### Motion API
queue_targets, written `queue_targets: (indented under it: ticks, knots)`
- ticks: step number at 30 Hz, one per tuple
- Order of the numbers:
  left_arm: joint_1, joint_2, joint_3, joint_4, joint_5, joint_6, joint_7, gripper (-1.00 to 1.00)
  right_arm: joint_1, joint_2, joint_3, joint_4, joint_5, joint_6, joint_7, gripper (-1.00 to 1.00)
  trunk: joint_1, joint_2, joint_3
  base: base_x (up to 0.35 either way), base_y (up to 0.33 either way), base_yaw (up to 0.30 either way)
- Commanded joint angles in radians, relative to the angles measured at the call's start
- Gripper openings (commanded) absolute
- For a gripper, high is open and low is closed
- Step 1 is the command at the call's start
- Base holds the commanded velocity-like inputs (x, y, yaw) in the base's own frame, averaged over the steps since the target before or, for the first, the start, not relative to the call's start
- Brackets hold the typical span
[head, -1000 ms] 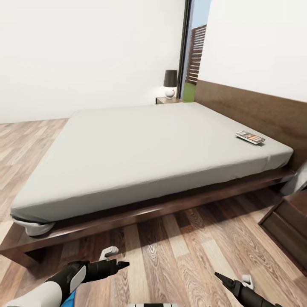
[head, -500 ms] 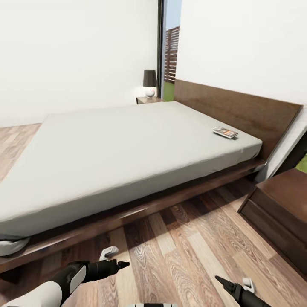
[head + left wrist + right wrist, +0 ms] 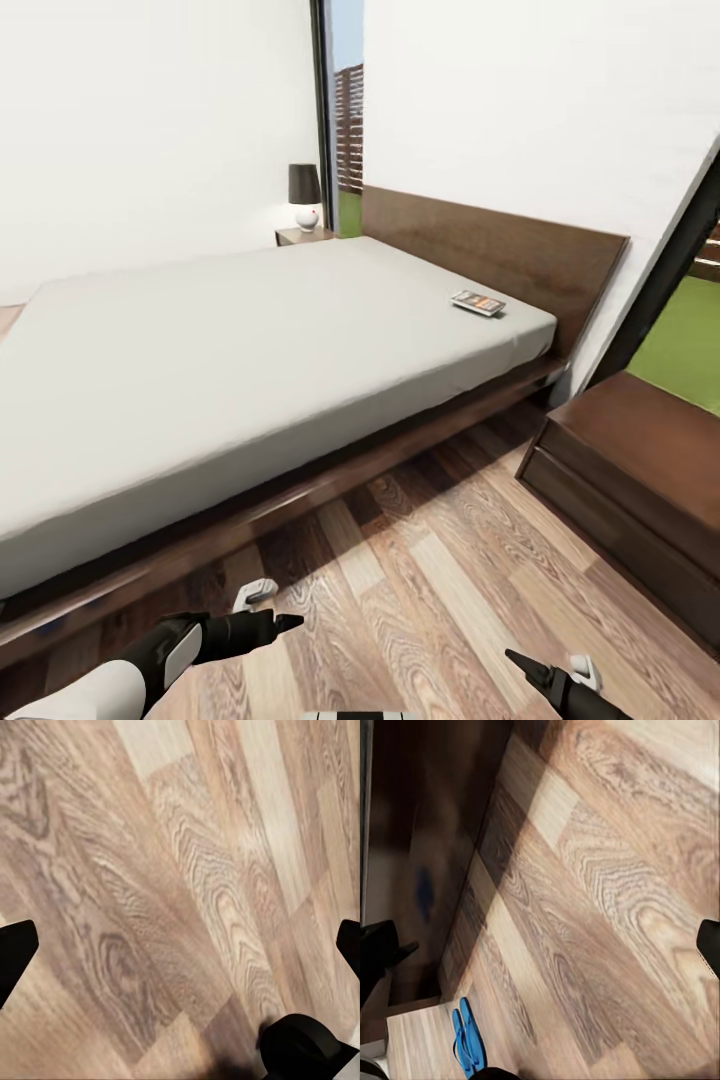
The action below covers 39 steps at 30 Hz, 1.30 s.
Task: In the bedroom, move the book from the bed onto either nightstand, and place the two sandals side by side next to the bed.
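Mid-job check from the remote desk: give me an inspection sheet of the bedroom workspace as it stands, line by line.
Surface: wood-plank floor; bed with plain grey mattress.
Job's things: book lies flat on the mattress near the headboard. Near nightstand stands beside the bed at the right; far nightstand stands beyond it. Blue sandals lie together on the floor in the right wrist view.
Clutter: lamp on the far nightstand.
Grippers: left hand open, holding nothing, over bare floor; right hand open, holding nothing.
Cables: nothing seen.
Surroundings: white walls, dark-framed window showing fence and lawn.
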Motion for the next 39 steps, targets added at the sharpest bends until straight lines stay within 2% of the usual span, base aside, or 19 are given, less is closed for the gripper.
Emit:
queue_targets:
  ticks: [1, 25, 39]
  knots:
    - [0.0, 0.001, -0.007, -0.001, 0.011, 0.007, -0.001, 1.0, -0.002, 0.0, 0.007, 0.003, -0.011, 0.01, 0.006, 1.0, 0.0, 0.0, -0.001, 0.0, 0.0, -0.25]
    - [0.0, 0.001, -0.007, 0.0, 0.011, 0.007, -0.001, 1.0, -0.001, 0.002, 0.008, 0.003, -0.011, 0.011, 0.005, 1.0, 0.0, 0.0, -0.001, 0.0, 0.0, -0.238]
    - [0.0, -0.001, -0.007, 0.002, 0.011, 0.007, -0.001, 1.0, -0.001, 0.005, 0.008, 0.003, -0.011, 0.011, 0.006, 1.0, 0.0, 0.0, -0.001, 0.0, 0.0, -0.1]
